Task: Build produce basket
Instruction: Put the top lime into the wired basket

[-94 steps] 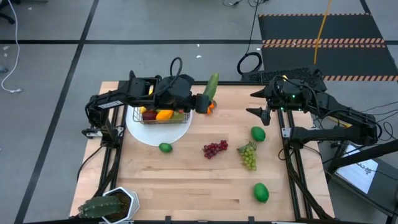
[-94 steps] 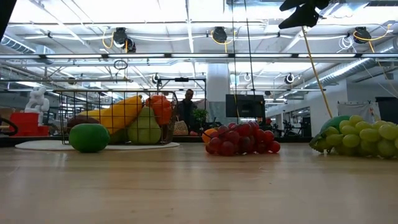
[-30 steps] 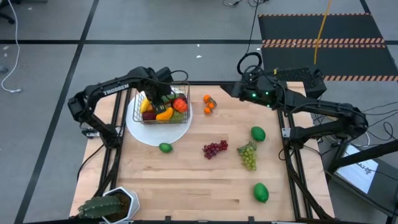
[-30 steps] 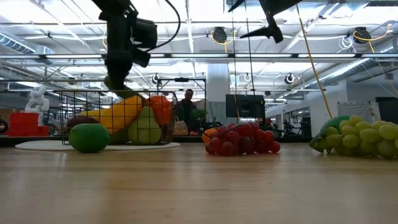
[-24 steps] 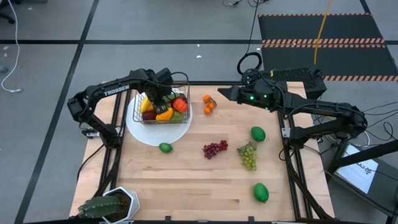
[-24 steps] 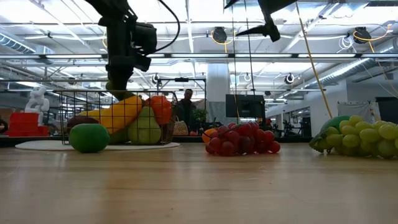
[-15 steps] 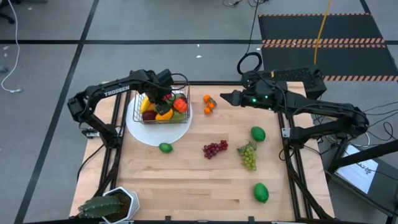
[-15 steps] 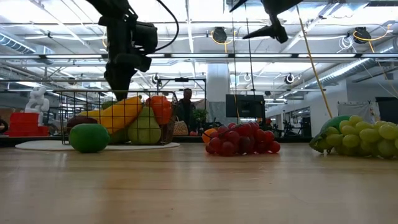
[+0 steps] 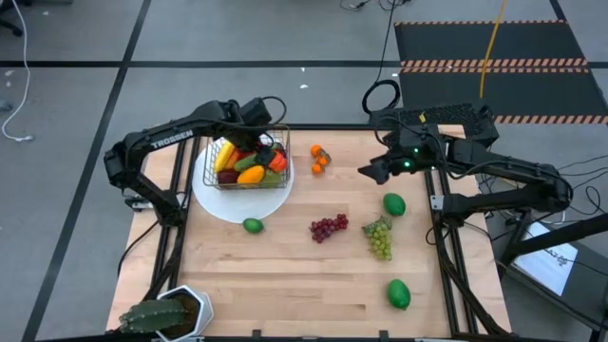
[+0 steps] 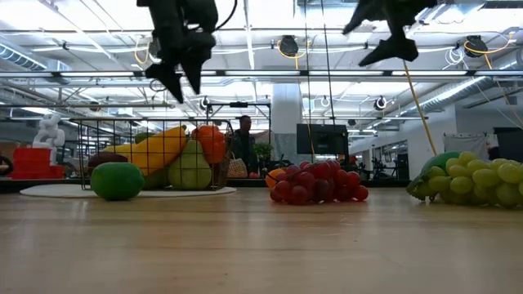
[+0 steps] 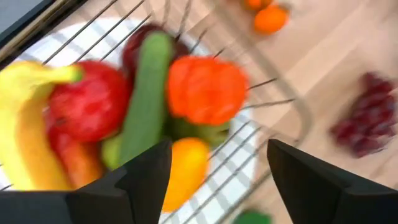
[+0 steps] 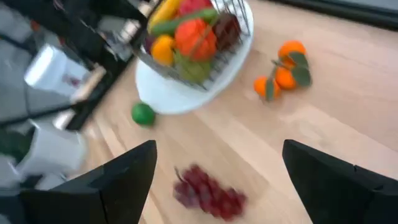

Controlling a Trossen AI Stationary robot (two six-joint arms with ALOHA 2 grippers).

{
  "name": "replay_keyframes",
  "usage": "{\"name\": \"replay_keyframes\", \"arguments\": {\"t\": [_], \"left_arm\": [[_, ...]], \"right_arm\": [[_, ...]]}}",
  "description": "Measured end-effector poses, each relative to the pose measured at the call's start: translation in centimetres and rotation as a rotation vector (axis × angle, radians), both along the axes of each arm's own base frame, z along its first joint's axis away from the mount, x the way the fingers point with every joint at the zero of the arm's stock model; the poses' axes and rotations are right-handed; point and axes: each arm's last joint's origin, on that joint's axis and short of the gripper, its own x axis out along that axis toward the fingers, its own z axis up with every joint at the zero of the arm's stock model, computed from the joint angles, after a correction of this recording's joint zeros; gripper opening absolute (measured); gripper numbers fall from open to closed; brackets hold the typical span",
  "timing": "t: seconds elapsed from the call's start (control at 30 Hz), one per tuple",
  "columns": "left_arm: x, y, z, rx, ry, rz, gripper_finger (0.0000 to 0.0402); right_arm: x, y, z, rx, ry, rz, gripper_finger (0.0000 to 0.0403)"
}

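The wire basket (image 9: 253, 163) stands on a white plate (image 9: 237, 201) at the table's far left. It holds a banana (image 11: 25, 118), a red apple (image 11: 90, 99), a cucumber (image 11: 146, 106), an orange pepper (image 11: 205, 87) and more produce. My left gripper (image 9: 257, 135) hangs open above the basket, with nothing between its fingers (image 11: 146, 180). My right gripper (image 9: 367, 173) hovers open over the table's far right part, slanting down. Loose on the table lie a lime (image 9: 252, 225), red grapes (image 9: 328, 227), green grapes (image 9: 379, 237), small oranges (image 9: 320, 160) and two green fruits (image 9: 393, 203), (image 9: 398, 293).
A spiky potted plant (image 9: 166, 313) stands at the near left corner. The wood between the lime and the near edge (image 9: 304, 294) is bare. In the low view the room beyond shows shelves and a person (image 10: 248, 139) far off.
My left gripper has opened, risen out of the basket and rolled about its own line; the cucumber stays lying among the produce in the basket. My right gripper has moved toward the table's near edge and tipped downward, staying open.
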Motion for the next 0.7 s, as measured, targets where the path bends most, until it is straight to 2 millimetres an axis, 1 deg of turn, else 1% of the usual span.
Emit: {"name": "replay_keyframes", "arguments": {"t": [0.2,0.33,0.53,0.7], "left_arm": [[1.3,-1.6,1.4,-0.010,-0.085,0.057,0.0235],[2.1,-3.5,1.8,-0.042,-0.109,0.073,0.0219],[3.3,-7.3,2.0,-0.069,-0.122,0.084,0.0195],[3.9,-11.6,2.0,-0.117,-0.128,0.083,0.0179]], "right_arm": [[-1.8,0.5,-0.5,-0.042,0.130,0.084,0.0341],[-2.3,0.7,-0.6,-0.075,0.168,0.124,0.0341],[-2.4,0.8,-0.6,-0.113,0.169,0.174,0.0341],[-2.7,1.0,-0.8,-0.077,0.201,0.216,0.0341]]}}
